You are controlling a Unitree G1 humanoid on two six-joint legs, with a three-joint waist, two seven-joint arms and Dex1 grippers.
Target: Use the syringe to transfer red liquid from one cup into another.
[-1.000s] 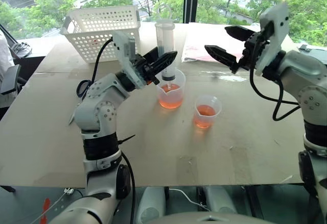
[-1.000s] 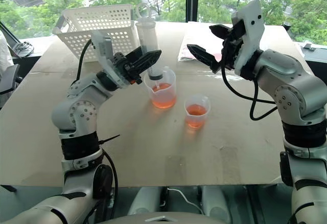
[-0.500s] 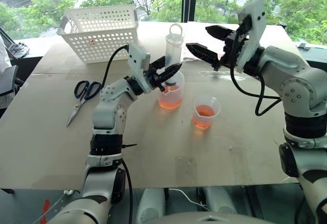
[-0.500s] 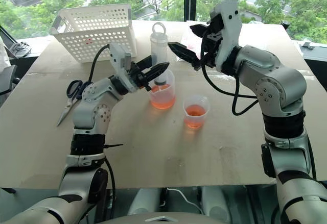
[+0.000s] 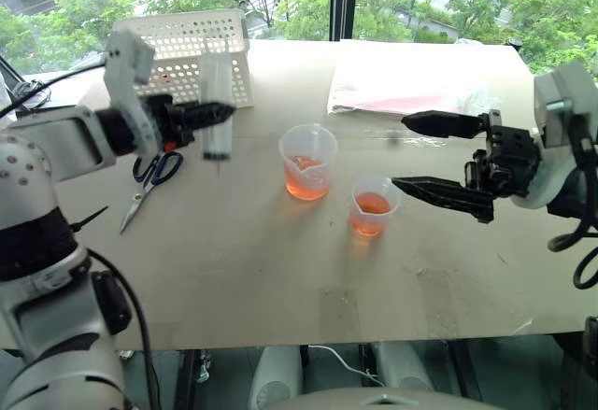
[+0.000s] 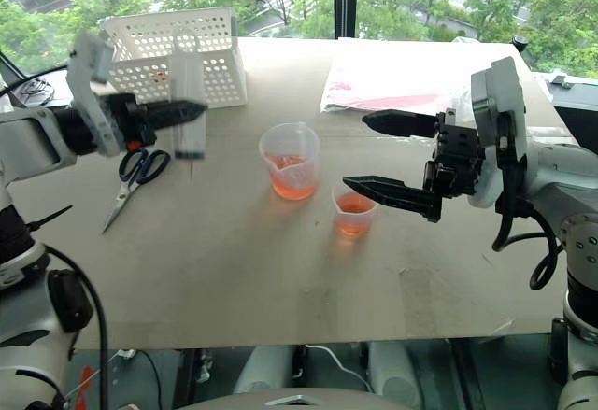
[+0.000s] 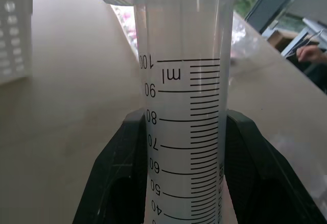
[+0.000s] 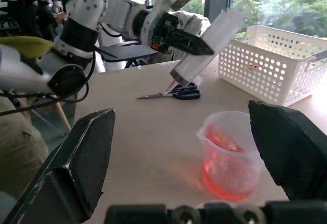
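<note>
On the worktop [image 5: 280,270], the smaller cup [image 5: 375,206] sits nearest, already holding some red liquid [image 5: 374,206], the right pincer [image 5: 425,153] spread wide and empty just beside it. Behind it stands the spouted cup [image 5: 308,161]. Farther left, the left pincer [image 5: 201,111] clamps the syringe [image 5: 217,102] at a tilt over the scissors [image 5: 149,178], before a white basket [image 5: 187,55]. Bringing the barrel vertical should prevent drips.

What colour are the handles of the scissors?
Dark blue; the scissors show best in the left eye view.
</note>
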